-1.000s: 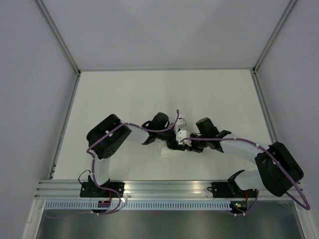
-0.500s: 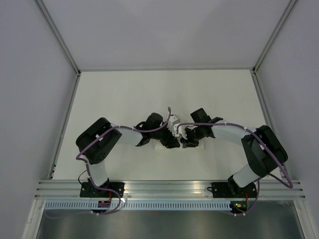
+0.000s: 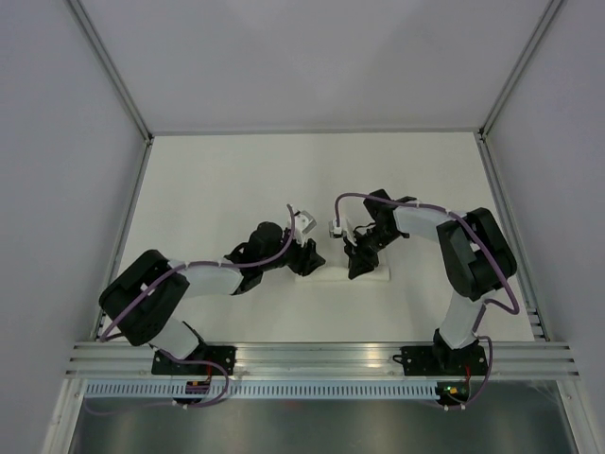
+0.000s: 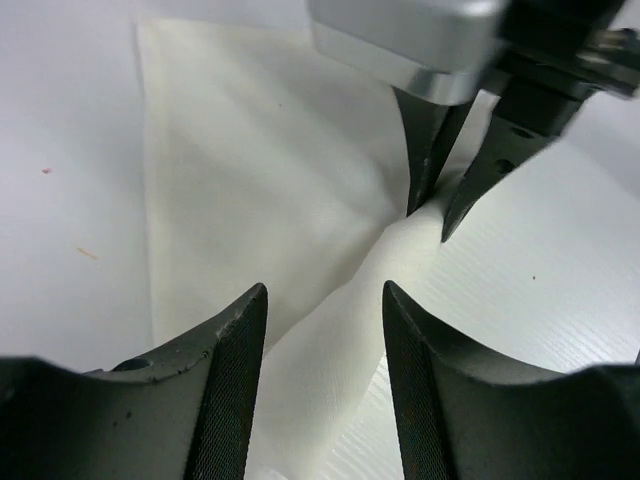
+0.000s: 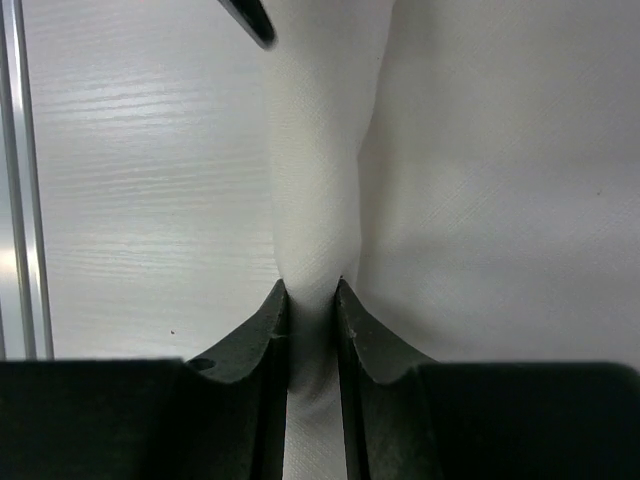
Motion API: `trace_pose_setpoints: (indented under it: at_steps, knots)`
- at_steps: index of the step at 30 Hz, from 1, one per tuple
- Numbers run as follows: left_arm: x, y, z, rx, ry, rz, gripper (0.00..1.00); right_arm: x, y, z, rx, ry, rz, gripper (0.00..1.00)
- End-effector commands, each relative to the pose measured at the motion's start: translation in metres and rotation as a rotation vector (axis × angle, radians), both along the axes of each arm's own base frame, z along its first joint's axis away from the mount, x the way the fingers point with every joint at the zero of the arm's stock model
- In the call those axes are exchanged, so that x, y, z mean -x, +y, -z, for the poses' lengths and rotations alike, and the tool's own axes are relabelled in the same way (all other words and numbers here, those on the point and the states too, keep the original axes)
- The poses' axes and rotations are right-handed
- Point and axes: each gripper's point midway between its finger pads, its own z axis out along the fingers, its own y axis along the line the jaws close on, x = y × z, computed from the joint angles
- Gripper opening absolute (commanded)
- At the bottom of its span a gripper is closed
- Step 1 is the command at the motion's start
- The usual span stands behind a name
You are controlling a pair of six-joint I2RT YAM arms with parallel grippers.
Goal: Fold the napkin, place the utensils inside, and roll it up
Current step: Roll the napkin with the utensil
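The white napkin (image 3: pixel 331 275) lies spread on the table with its near edge folded up into a ridge between my two grippers. In the left wrist view it spreads out flat (image 4: pixel 250 150), with a raised ridge running toward the camera. My left gripper (image 4: pixel 324 300) is open and straddles that ridge, its jaws clear of the cloth on both sides. My right gripper (image 5: pixel 312 290) is shut on the napkin's raised fold (image 5: pixel 315 150) and pinches it narrow. Seen from above, the left gripper (image 3: pixel 310 257) and right gripper (image 3: pixel 359 260) face each other a short way apart. The utensils are hidden.
White table (image 3: pixel 236 189) inside a walled enclosure. An aluminium rail (image 3: pixel 312 359) runs along the near edge by the arm bases; the rail (image 5: pixel 25 200) also shows at the left of the right wrist view.
My left gripper has opened, let go of the napkin and drawn back to the left. The right gripper has closed further on the fold. The two grippers now stand farther apart.
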Motion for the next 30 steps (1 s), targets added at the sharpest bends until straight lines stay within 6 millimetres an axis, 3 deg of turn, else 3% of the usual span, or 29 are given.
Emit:
trace_pose_setpoints:
  at_steps: [1, 6, 10, 15, 16, 21, 22, 25, 30]
  knots:
    - [-0.018, 0.009, -0.045, 0.099, -0.172, -0.09, 0.56, 0.034, -0.038, 0.038, 0.197, 0.191, -0.028, 0.0]
    - [-0.008, 0.014, -0.069, 0.124, -0.278, -0.075, 0.57, 0.026, -0.04, 0.048, 0.236, 0.231, -0.012, 0.01]
    - [0.005, 0.002, -0.066, -0.023, -0.419, -0.03, 0.57, 0.019, -0.039, 0.049, 0.246, 0.237, 0.003, 0.0]
    - [0.018, -0.018, -0.046, -0.225, -0.536, 0.088, 0.58, 0.015, -0.04, 0.053, 0.27, 0.243, 0.023, 0.0]
    - [0.024, -0.023, -0.032, -0.275, -0.537, 0.121, 0.58, 0.015, -0.04, 0.054, 0.273, 0.245, 0.023, 0.0]
    - [0.038, -0.047, -0.007, -0.399, -0.601, 0.241, 0.61, 0.015, -0.043, 0.058, 0.287, 0.253, 0.027, 0.0]
    - [0.039, -0.049, 0.005, -0.43, -0.597, 0.26, 0.63, 0.016, -0.043, 0.059, 0.291, 0.257, 0.026, 0.01]
    - [0.04, -0.062, 0.018, -0.489, -0.629, 0.305, 0.66, 0.017, -0.045, 0.061, 0.297, 0.265, 0.028, 0.0]
    - [0.036, -0.067, 0.032, -0.535, -0.66, 0.331, 0.67, 0.017, -0.047, 0.062, 0.299, 0.269, 0.031, 0.0]
